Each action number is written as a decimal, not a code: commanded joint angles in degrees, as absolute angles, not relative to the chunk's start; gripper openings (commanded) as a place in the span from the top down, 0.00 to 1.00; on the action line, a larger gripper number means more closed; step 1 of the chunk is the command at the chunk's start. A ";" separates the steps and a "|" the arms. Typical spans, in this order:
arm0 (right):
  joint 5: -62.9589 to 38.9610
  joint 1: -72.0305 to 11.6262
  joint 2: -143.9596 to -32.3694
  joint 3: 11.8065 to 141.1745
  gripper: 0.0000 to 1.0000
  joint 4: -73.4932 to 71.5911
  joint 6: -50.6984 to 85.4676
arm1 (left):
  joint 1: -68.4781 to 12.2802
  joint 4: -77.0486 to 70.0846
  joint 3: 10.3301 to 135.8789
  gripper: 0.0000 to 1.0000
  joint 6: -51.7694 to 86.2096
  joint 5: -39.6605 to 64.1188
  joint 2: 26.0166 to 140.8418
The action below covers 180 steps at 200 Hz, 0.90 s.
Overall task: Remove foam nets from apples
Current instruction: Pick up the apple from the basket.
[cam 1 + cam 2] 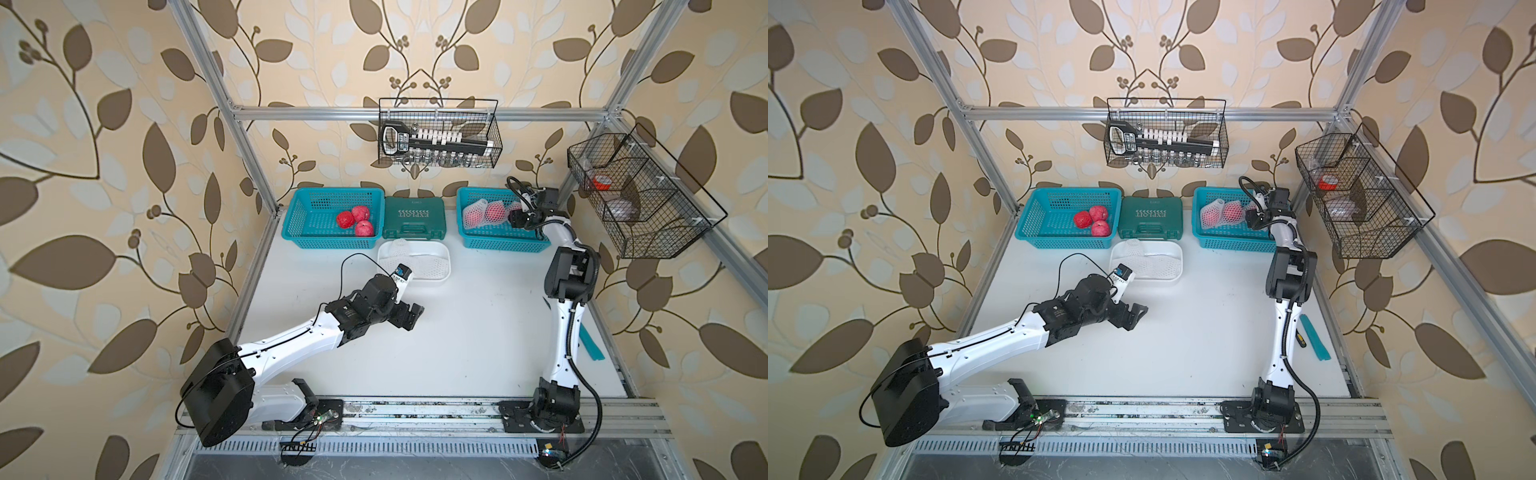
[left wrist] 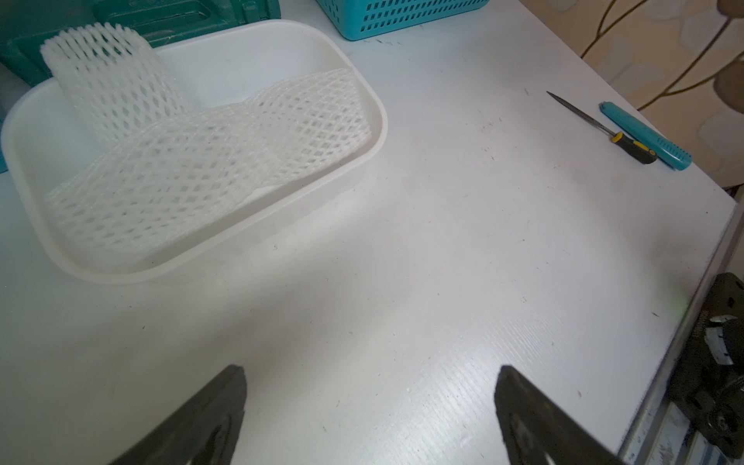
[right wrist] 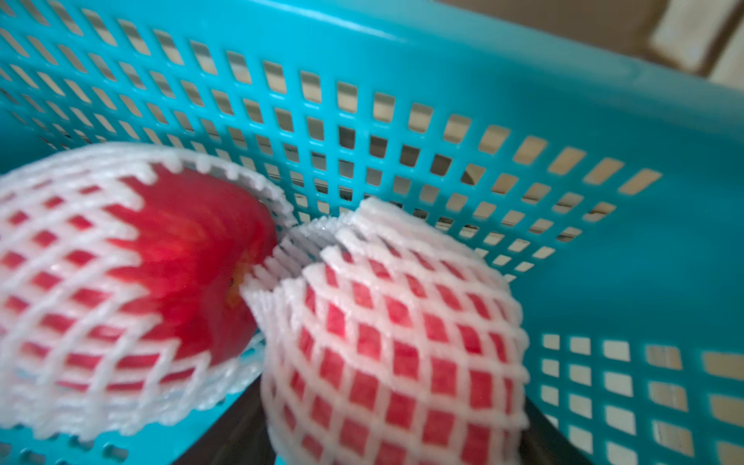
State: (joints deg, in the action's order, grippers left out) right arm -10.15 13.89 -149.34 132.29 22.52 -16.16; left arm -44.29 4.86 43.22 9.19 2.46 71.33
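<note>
Foam diamond-mesh nets (image 2: 201, 169), round red apples (image 1: 360, 213)

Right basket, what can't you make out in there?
- Right gripper: top views, its own wrist covers the fingertips; open or gripping, unclear.
- Netted apple at the gripper: wrist view blurred, its lower part cut by the frame edge.
- Number of netted apples in the right basket: the arm hides that corner in top views.

My white bench (image 1: 457, 332) carries a teal basket (image 1: 328, 243), green case (image 1: 414, 218), second teal basket (image 1: 498, 245), white tub (image 2: 241, 68), screwdriver (image 2: 630, 148) and teal strip (image 2: 648, 137).
</note>
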 commanded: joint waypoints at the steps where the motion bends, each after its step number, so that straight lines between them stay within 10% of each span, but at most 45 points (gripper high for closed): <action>1: -12.22 14.04 -148.94 130.68 0.31 23.01 -14.46 | -44.58 5.07 44.23 0.03 8.90 1.29 69.44; 180: -7.43 10.84 -131.07 107.76 0.39 10.35 -13.43 | -44.59 4.65 42.70 0.01 8.99 -2.16 65.57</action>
